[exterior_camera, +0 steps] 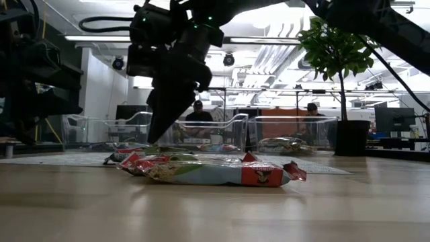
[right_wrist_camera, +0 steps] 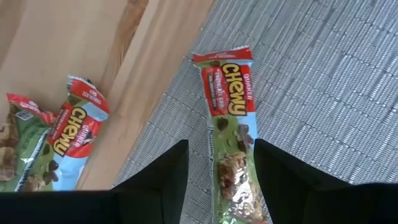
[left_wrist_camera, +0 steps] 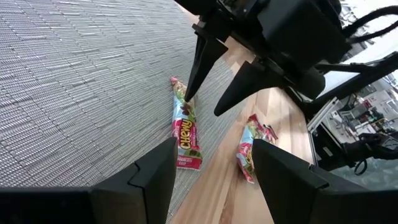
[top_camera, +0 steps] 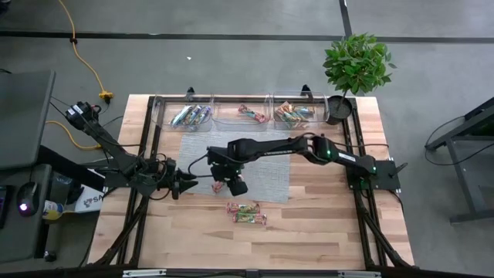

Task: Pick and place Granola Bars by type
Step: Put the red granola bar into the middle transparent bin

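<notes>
High view count: three clear bins (top_camera: 243,113) along the table's far edge, each holding bars. Three granola bars remain loose, one on the grey mat (top_camera: 197,147) and two (top_camera: 245,213) on bare wood. Right gripper (right_wrist_camera: 216,165) hangs open straddling the mat bar (right_wrist_camera: 229,134), not gripping. Left gripper (top_camera: 187,184) waits open nearby

Bright ceiling strip lights (exterior_camera: 94,38) glare in the low view, leaving the dark right arm's fingers (exterior_camera: 164,117) silhouetted. The pale wooden surface (exterior_camera: 215,208) nearest the camera is blurred; overhead lighting is even, shadows soft.
</notes>
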